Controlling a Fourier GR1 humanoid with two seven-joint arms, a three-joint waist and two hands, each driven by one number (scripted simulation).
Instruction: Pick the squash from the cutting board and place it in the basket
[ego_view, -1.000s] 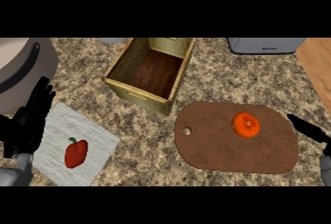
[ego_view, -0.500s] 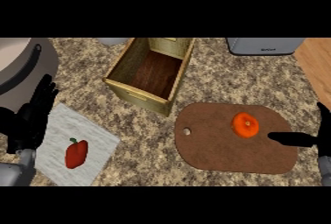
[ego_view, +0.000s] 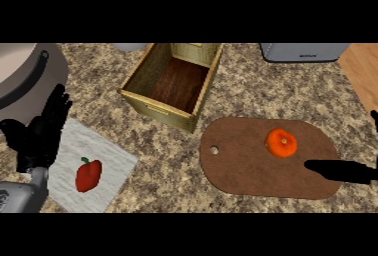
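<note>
Head view shows left hand (ego_view: 40, 135) resting, fingers straight, then the basket (ego_view: 173, 82), then the squash (ego_view: 281, 143) on the cutting board (ego_view: 251, 172), where right hand (ego_view: 341, 171) has just slid closer, fingers straight.

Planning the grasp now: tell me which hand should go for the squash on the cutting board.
Right. The right hand already reaches over the cutting board, just below the squash. The left hand rests open at the far left, beside the cloth.
</note>
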